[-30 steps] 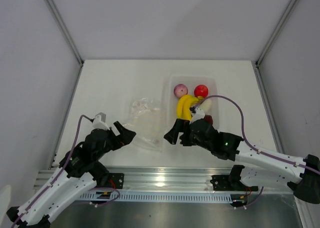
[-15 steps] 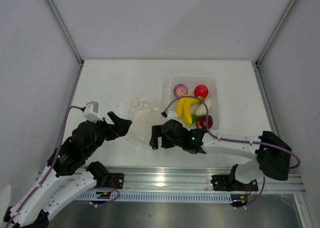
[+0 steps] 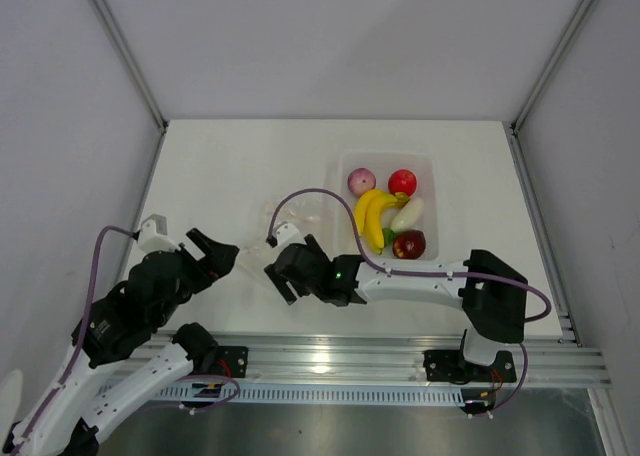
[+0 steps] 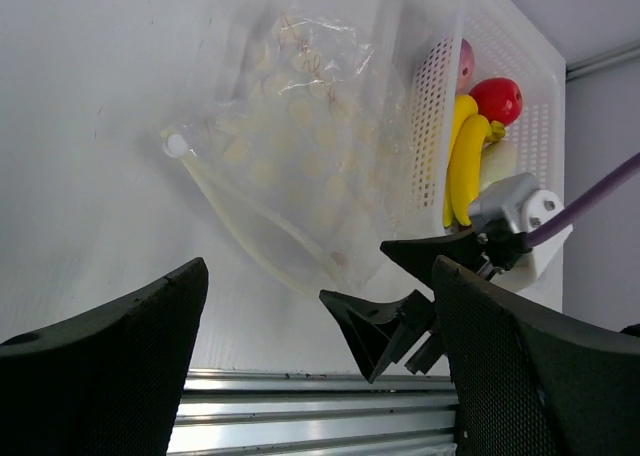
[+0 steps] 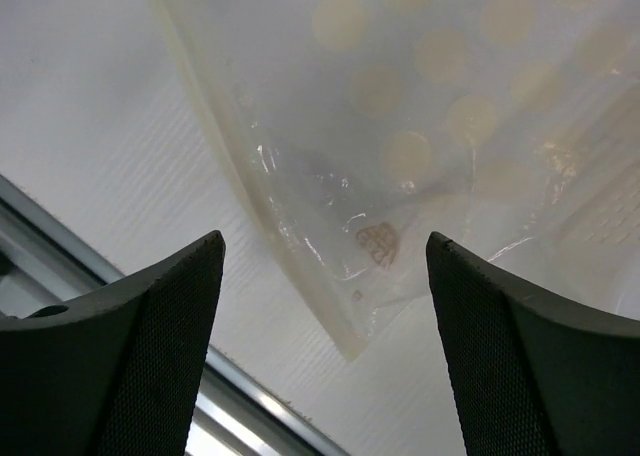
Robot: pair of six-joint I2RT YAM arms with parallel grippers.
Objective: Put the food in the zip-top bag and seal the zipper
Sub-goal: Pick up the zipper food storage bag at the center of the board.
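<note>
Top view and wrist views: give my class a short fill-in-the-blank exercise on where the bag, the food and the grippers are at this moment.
1. In the top view the zip-top bag lies to the ____ of the tray.
2. The banana bunch lies in the ____, not in the bag.
3. The left gripper and the right gripper both stand ____, holding nothing.
Missing words: left, tray, open.

Clear bag flat, food beside it
</note>
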